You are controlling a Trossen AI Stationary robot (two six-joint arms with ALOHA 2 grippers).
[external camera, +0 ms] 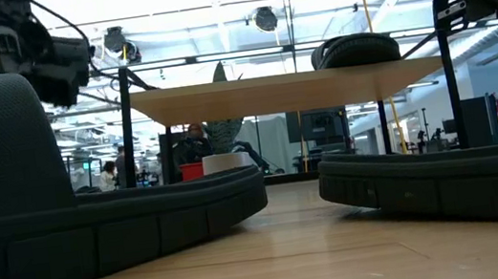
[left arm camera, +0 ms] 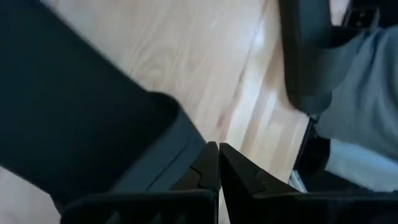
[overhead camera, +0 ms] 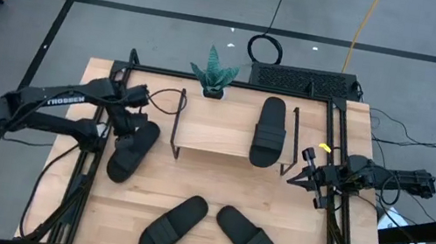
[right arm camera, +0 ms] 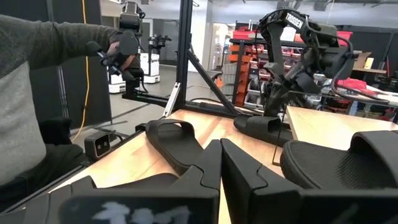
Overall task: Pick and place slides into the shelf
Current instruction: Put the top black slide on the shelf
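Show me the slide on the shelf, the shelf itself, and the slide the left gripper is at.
slide on the shelf (overhead camera: 269, 131): high view, its wide strap.
shelf (overhead camera: 213, 126): high view, bare top board.
slide by the left gripper (overhead camera: 131, 152): high view, its sole.
left gripper (overhead camera: 127, 121): high view, between its fingertips.

shelf (overhead camera: 214, 132) left half bare, slide (overhead camera: 269, 131) occupying right

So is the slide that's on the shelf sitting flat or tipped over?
Flat. The slide lies sole-down on the shelf top board with its strap facing up, near the right end; the low view shows it resting level.
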